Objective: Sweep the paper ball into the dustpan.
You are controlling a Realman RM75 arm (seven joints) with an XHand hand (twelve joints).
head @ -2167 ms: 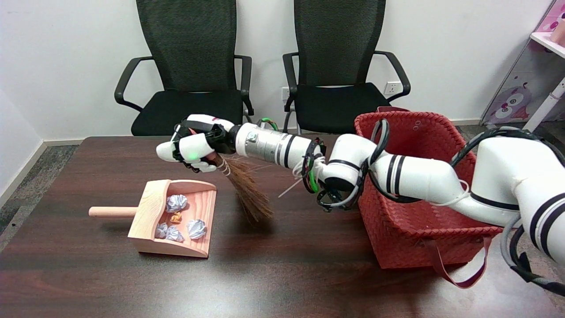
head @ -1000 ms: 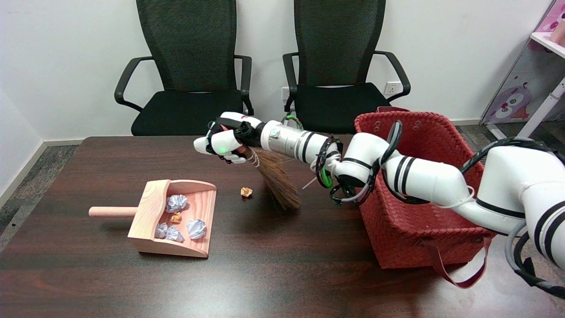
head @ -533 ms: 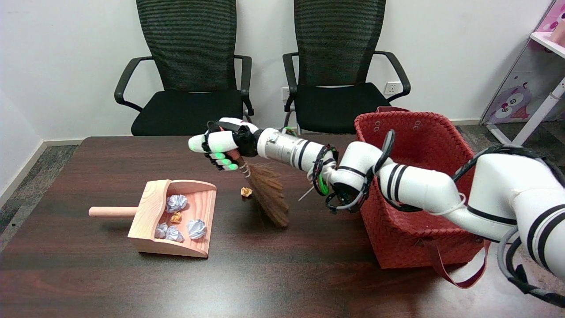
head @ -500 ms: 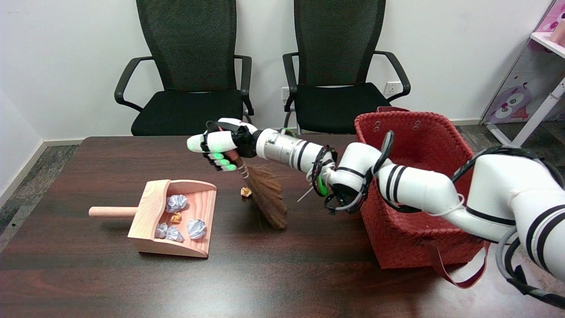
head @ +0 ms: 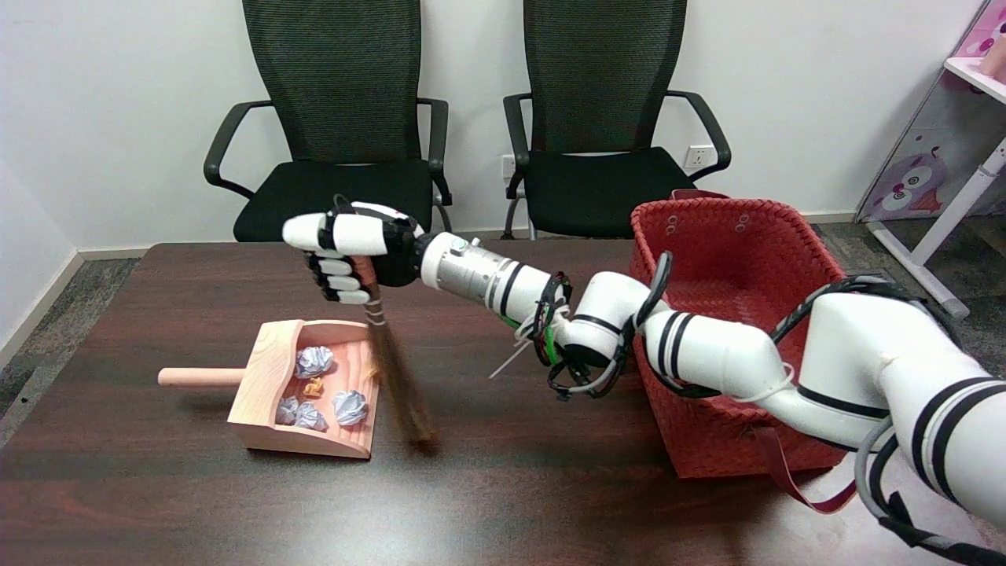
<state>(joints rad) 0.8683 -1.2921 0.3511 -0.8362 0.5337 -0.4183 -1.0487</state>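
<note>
My right hand [head: 346,255] grips the handle of a small brown straw broom [head: 397,381], held nearly upright. Its bristles are blurred and reach the table right at the open mouth of the wooden dustpan [head: 271,358]. Inside the dustpan lie several crumpled paper balls: bluish-white ones [head: 314,361] and a small orange one [head: 313,386]. A speck of orange [head: 372,375] shows at the dustpan's right edge, half hidden by the bristles. The dustpan's round handle [head: 196,377] points left.
A red woven basket [head: 739,346] stands on the table's right side, with my right arm stretching across in front of it. Two black office chairs [head: 346,126] stand behind the dark wooden table [head: 503,487]. A white shelf [head: 967,118] is at the far right.
My right hand has swung the broom left to the dustpan's mouth. The orange paper ball that lay on the table beside the bristles has gone with it.
</note>
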